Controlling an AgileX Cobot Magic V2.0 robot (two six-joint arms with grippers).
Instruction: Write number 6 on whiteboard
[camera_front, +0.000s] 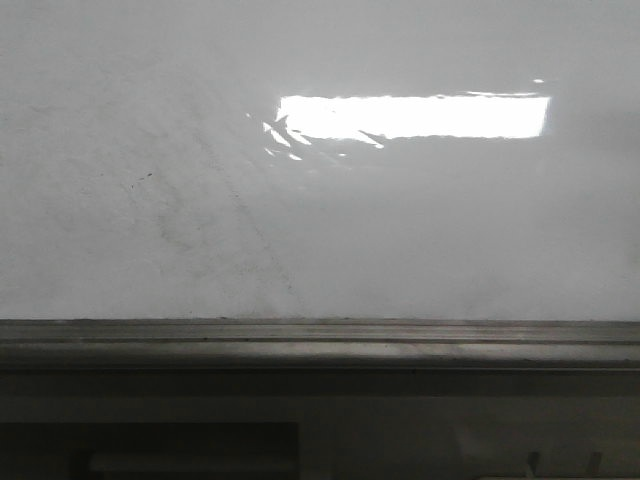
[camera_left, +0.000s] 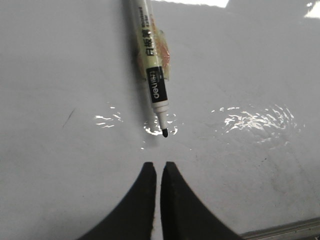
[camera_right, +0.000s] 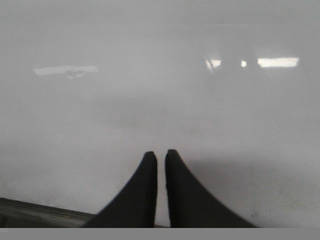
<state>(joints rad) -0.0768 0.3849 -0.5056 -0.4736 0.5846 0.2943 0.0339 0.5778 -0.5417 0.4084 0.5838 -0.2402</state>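
Observation:
The whiteboard (camera_front: 420, 230) fills the front view, glossy grey-white with faint smudges and a bright light reflection. No number 6 shows on it in any view; there is only a tiny dark tick (camera_front: 145, 180), also in the left wrist view (camera_left: 68, 117). In the left wrist view a whiteboard marker (camera_left: 150, 55) with tape on its barrel lies against the board (camera_left: 250, 65). It is uncapped, and its black tip points at my left gripper (camera_left: 158, 166), which is shut, empty and a short way from the tip. My right gripper (camera_right: 161, 154) is shut and empty over bare board (camera_right: 160, 100). Neither gripper shows in the front view.
The grey metal bottom rail (camera_front: 320, 340) runs along the board's near edge, also seen in the left wrist view (camera_left: 280, 231) and the right wrist view (camera_right: 30, 210). Faint grey smudge streaks (camera_front: 230, 220) cross the board's left half. The marker does not show in the front view.

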